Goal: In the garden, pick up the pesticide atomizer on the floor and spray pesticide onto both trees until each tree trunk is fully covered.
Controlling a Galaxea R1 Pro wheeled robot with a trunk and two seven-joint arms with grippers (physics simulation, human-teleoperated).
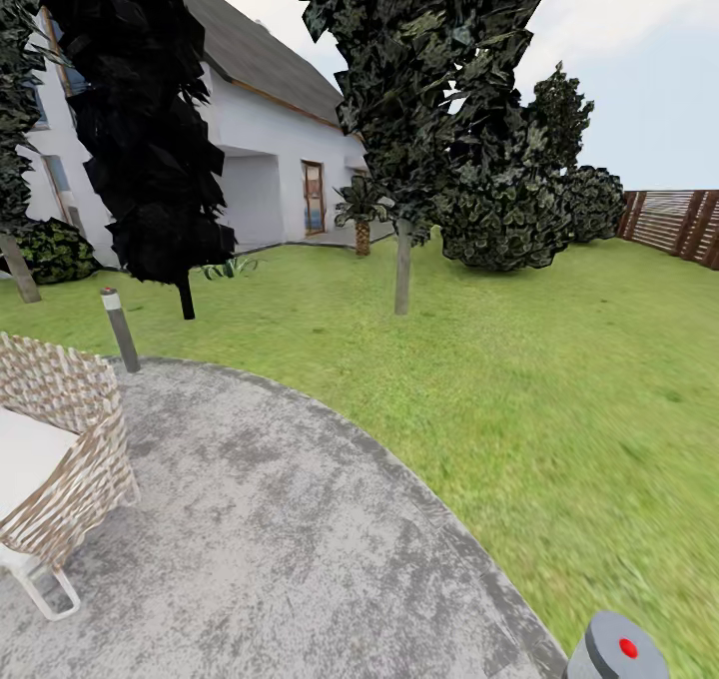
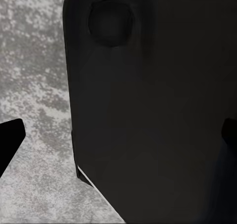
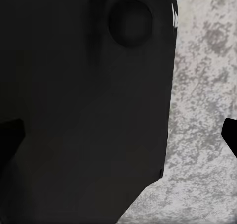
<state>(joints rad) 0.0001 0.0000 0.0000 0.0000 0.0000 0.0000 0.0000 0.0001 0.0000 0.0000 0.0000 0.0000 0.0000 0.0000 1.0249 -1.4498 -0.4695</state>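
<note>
I stand in the garden on a grey paved patio (image 1: 280, 539) facing the lawn (image 1: 559, 379). On the grass, a tree with a slim grey trunk (image 1: 402, 270) carries a dark green crown. A thicker grey-brown trunk (image 1: 18, 270) leans at the left edge. The pesticide atomizer is out of view. In the left wrist view my left gripper (image 2: 118, 135) has dark fingertips (image 2: 10, 142) spread wide, with a black part of my body behind. My right gripper (image 3: 118, 135) looks the same, its fingertips (image 3: 10, 135) wide apart over grey paving.
A wicker chair (image 1: 60, 459) stands at the patio's left. A short bollard light (image 1: 120, 330) stands at the paving's rim, by a black-leaved thin tree (image 1: 150, 140). A grey cap with a red dot (image 1: 617, 649) is bottom right. White house (image 1: 270, 150), bushes (image 1: 509, 210) and fence (image 1: 674, 222) lie behind.
</note>
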